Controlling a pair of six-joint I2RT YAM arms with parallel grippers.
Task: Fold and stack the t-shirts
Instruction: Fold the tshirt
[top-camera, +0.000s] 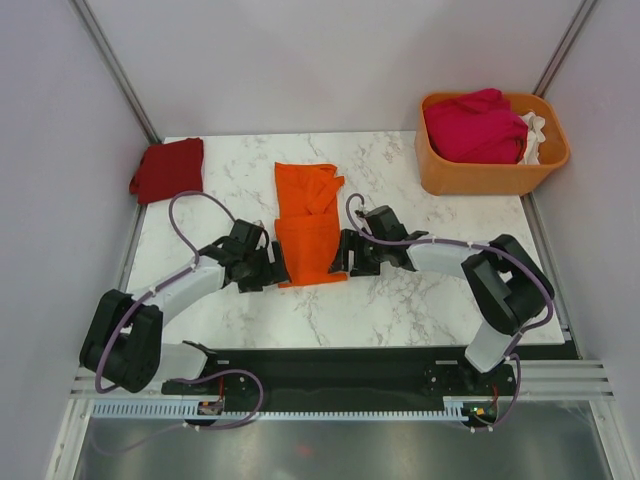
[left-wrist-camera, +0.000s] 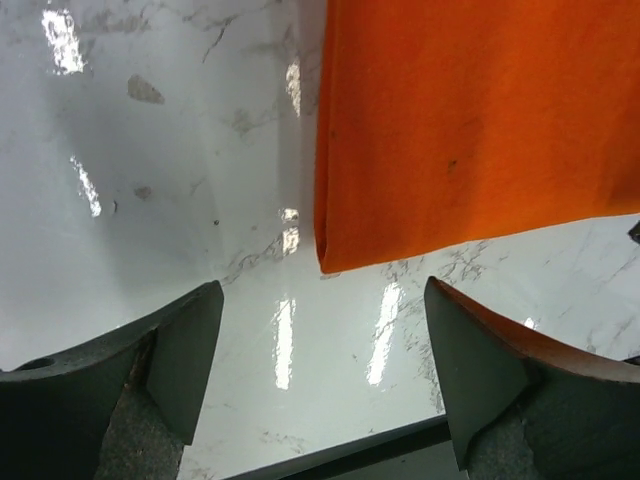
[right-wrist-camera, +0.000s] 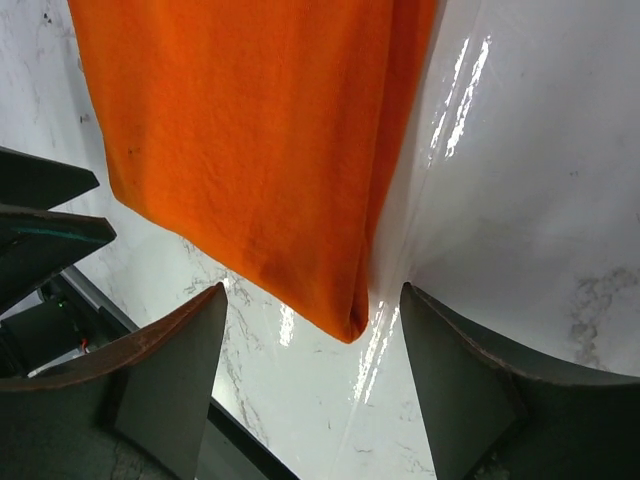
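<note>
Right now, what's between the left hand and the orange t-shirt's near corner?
Only bare marble table. In the left wrist view the open left hand sits just short of the orange t-shirt, whose corner lies ahead of the fingertips, untouched.

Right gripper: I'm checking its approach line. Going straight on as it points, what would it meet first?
The right gripper would probably meet the near corner of the orange t-shirt, lying just ahead of its open jaws on the table; depth is unclear.
</note>
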